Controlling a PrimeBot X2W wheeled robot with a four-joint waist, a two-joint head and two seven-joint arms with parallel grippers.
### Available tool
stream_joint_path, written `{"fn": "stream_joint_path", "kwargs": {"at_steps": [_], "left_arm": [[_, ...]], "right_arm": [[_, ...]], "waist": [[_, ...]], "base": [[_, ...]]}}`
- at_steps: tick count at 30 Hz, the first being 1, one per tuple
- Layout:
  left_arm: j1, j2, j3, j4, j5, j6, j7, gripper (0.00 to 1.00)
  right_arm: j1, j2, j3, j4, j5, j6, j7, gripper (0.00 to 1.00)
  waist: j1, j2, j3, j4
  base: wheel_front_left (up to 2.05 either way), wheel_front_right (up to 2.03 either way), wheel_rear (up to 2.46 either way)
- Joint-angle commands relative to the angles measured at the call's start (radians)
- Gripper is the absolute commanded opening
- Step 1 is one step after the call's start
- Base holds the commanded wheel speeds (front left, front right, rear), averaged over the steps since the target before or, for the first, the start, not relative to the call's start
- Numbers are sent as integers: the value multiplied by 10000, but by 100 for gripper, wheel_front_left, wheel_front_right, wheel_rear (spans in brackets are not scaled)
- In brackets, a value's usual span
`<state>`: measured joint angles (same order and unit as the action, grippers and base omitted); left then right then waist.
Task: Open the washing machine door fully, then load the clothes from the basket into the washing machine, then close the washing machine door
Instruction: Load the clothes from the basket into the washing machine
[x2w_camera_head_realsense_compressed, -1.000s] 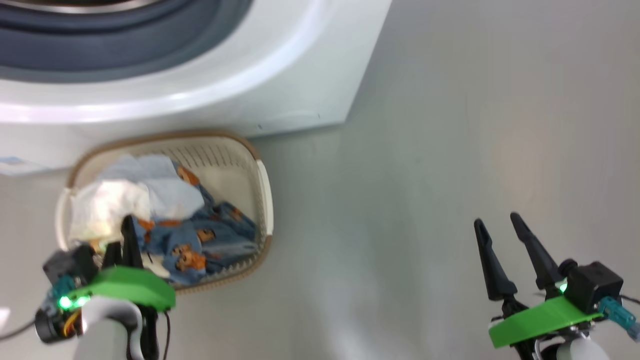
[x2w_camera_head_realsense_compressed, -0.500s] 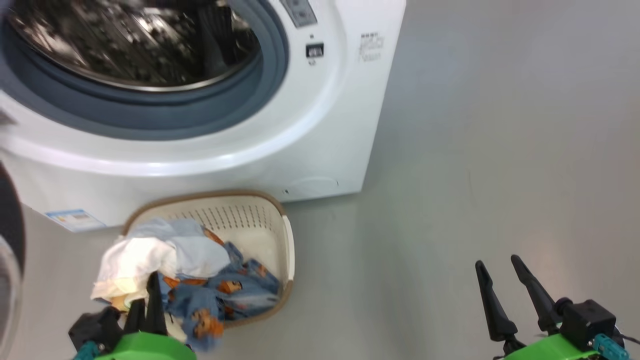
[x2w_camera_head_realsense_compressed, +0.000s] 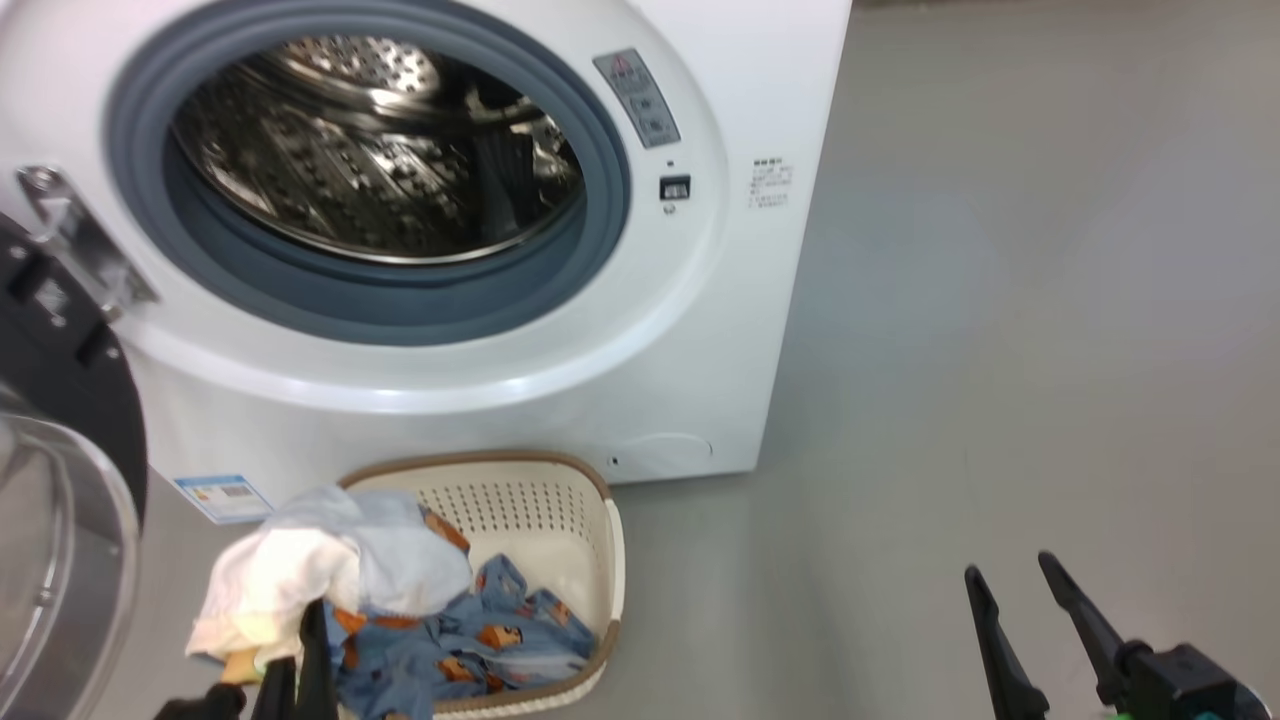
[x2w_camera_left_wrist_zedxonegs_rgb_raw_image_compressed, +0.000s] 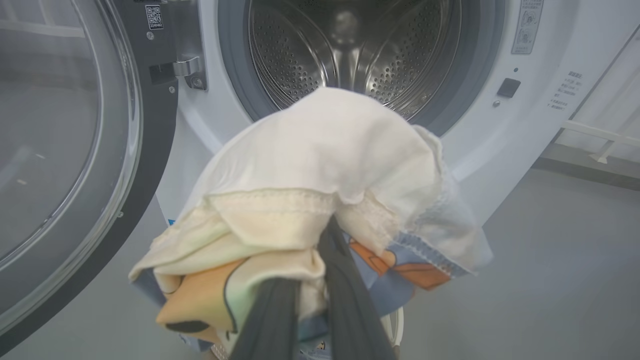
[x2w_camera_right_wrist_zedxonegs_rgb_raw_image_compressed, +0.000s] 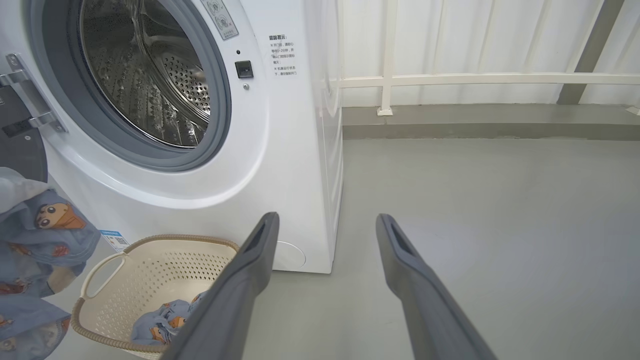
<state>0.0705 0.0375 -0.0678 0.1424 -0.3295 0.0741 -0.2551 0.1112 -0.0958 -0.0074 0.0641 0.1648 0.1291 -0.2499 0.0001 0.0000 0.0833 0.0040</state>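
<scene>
Two dark fingers of the left gripper (x2w_camera_left_wrist_zedxonegs_rgb_raw_image_compressed: 310, 280) pinch a bundle of cream and blue clothes (x2w_camera_left_wrist_zedxonegs_rgb_raw_image_compressed: 320, 150) above the basket (x2w_camera_right_wrist_zedxonegs_rgb_raw_image_compressed: 150, 270). Just beyond stands the washing machine (x2w_camera_left_wrist_zedxonegs_rgb_raw_image_compressed: 500, 130), drum exposed, its door (x2w_camera_left_wrist_zedxonegs_rgb_raw_image_compressed: 150, 150) swung open to that gripper's left. The right gripper (x2w_camera_right_wrist_zedxonegs_rgb_raw_image_compressed: 326, 220) is spread, empty.

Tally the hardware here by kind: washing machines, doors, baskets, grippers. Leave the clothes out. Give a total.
washing machine: 1
washing machine door: 1
basket: 1
grippers: 2, the left gripper and the right gripper
Total: 5
</scene>
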Motion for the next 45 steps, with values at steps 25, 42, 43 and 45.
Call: {"fn": "stream_joint_path", "kwargs": {"at_steps": [25, 42, 43, 45], "left_arm": [[670, 128, 28, -1218, 264, -358, -66, 0], [-2088, 128, -162, -488, 84, -183, -66, 0], [-2382, 128, -97, -438, 114, -181, -66, 0], [-2999, 129, 61, -291, 231, -176, -66, 0]], "right_arm": [[409, 70, 250, -349, -355, 16, -118, 100], [-282, 277, 362, -370, -32, 16, -118, 100], [-378, 291, 385, -371, 1, 16, -118, 100], [-603, 315, 453, -371, 68, 16, -118, 100]], "waist": [[-1, 0, -964, 51], [-1, 0, 666, -956], [-1, 0, 859, -1044], [-1, 0, 1275, -1242]], "base": [[0, 0, 0], [0, 0, 0], [0, 0, 0], [0, 0, 0]]}}
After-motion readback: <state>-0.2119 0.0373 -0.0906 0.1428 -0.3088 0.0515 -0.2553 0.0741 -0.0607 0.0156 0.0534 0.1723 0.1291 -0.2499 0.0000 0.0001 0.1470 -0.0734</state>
